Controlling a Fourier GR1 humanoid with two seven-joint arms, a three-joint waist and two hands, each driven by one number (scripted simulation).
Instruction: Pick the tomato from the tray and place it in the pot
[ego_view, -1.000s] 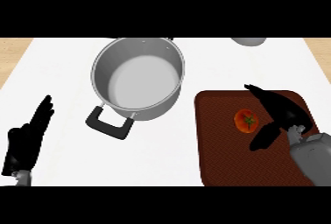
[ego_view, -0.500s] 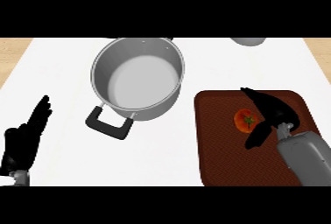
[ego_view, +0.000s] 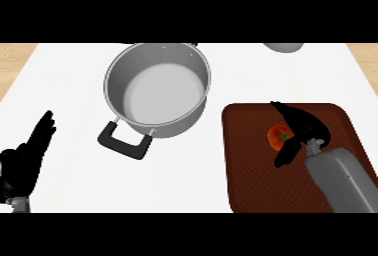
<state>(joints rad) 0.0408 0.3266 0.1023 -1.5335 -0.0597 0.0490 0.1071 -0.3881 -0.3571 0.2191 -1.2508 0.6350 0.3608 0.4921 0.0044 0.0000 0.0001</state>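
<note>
Closing on the tomato (ego_view: 277, 137): the grasp is judged to be the step in hand.
The pot (ego_view: 159, 95), upper centre, is seen empty. The tray (ego_view: 251, 170) lies at lower right. The left hand (ego_view: 26, 162) rests open at lower left. The right hand (ego_view: 301, 129) is spread about the tomato, with nothing gripped. A pinch and a lift over the rim are called for. No obstacle is seen.

Right hand (ego_view: 302, 128) — closer, partly over tomato (ego_view: 275, 138)
</note>
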